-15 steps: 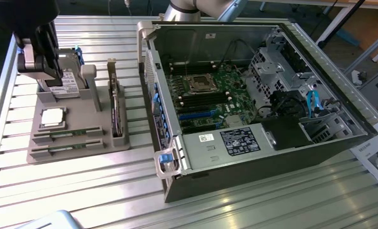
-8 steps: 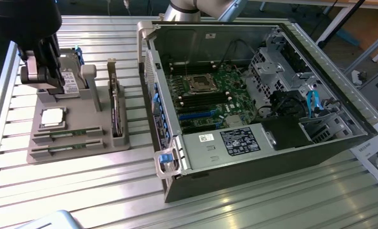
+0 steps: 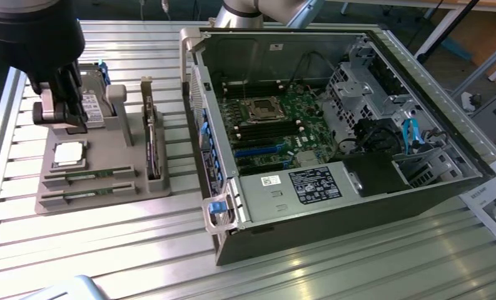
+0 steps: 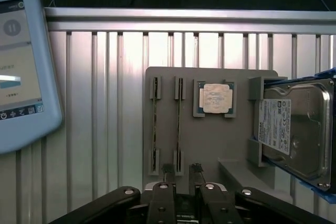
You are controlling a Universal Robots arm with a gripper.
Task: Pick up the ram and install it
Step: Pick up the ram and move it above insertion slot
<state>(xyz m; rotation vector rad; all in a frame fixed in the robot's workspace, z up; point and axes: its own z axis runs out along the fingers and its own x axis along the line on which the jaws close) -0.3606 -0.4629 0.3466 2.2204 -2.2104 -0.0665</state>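
Your gripper (image 3: 64,112) (image 4: 182,170) hangs open and empty above the gray holder (image 3: 114,153) (image 4: 210,145). There one ram stick (image 3: 89,172) (image 4: 178,124) lies slotted beside the silver-topped processor (image 3: 70,154) (image 4: 215,98), and a second ram stick (image 3: 85,192) (image 4: 155,124) lies in the parallel slot toward the holder's outer edge. Bare slatted table (image 3: 106,244) (image 4: 94,103) separates the holder from the open computer case (image 3: 331,231), while a hard drive (image 4: 299,129) and an upright expansion card (image 3: 152,150) crowd the holder's other edges. The drive's white label, the power supply label (image 3: 314,185) and the tablet (image 4: 21,66) screen carry print too small to read, bar a pause symbol.
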